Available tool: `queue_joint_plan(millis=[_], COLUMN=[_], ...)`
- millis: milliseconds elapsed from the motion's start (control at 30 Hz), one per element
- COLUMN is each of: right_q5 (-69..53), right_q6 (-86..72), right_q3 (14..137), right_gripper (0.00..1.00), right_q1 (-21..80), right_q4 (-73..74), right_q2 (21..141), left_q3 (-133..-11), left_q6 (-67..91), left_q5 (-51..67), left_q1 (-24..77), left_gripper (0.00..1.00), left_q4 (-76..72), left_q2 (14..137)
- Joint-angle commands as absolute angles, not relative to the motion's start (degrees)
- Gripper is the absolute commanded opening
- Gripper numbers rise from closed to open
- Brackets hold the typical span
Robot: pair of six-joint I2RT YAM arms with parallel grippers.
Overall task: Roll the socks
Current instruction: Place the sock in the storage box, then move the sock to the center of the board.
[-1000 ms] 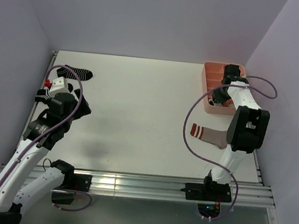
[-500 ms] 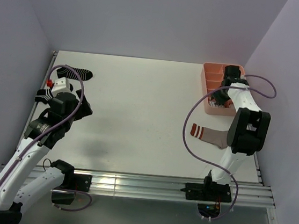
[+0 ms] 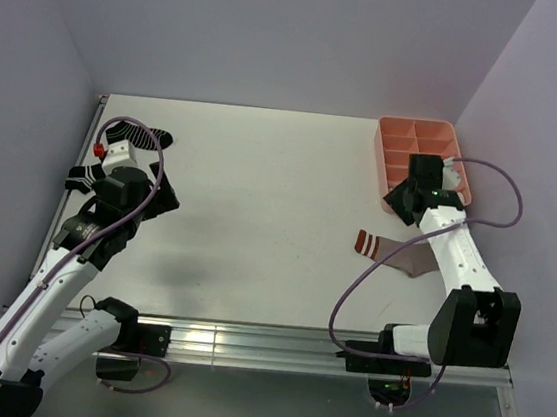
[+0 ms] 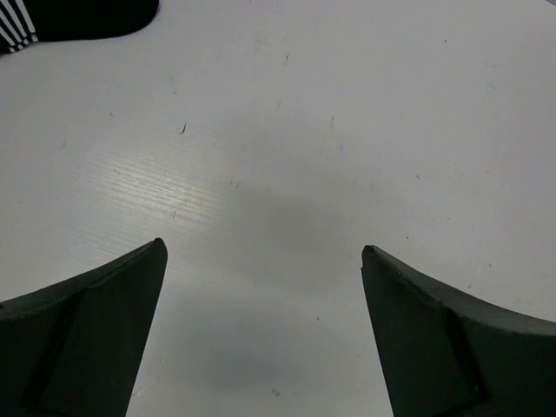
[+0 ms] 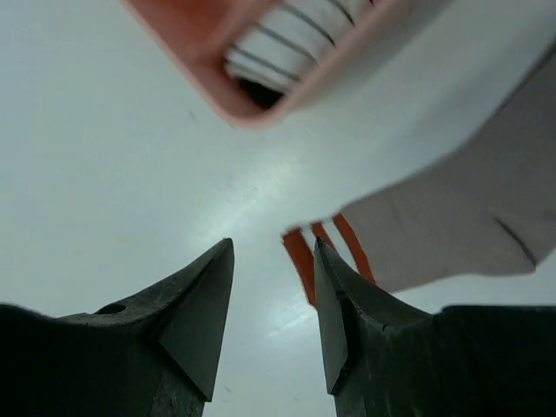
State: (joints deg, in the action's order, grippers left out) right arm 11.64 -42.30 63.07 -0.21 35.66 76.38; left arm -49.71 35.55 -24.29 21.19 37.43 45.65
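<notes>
Right wrist: gripper [image 5: 274, 248] newly outside tray [image 5: 191, 35]

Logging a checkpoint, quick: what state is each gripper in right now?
Left gripper: open wide, holding nothing.
Right gripper: partly open, holding nothing.

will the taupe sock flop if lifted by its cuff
Probably floppy: the taupe sock lies flat on the table, so it should drape from the cuff. It looks thin, so likely light. A push would probably bunch it, not roll it.

a lab robot cell: plain lilac walls [image 3: 279, 27], white table [image 3: 261, 186], aluminium mounting rail [image 3: 263, 346]
</notes>
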Motion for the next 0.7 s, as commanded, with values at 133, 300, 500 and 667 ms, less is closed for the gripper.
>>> queue_joint_plan(millis=[133, 300, 500, 667], right_q5=[11.78, 12.3, 10.64, 4.68], right_q6=[-42.28, -41.66, -42.8, -40.01], right_q3=[49.93, 50.97, 56.15, 66.32], right_gripper=[0.43, 0.4, 0.4, 0.39], right_q1=[3.69, 7.81, 17.56, 26.79], right_q4=[30.42, 30.05, 29.79, 29.18], right_q2=[76.28, 84.96, 96.65, 106.07], left_q3=[-49.13, -48.08, -47.55, -47.11], left_q6=[34.89, 35.24, 35.86, 35.51], left_q5=[-24.79, -23.38, -23.64, -24.61], left_q1=[21.01, 21.01, 21.01, 21.01], left_gripper=[0.99, 1.0, 0.99, 0.99], left_q4=[34.54, 34.01, 34.89, 35.68], left_q2=[46.32, 46.32, 45.53, 44.21])
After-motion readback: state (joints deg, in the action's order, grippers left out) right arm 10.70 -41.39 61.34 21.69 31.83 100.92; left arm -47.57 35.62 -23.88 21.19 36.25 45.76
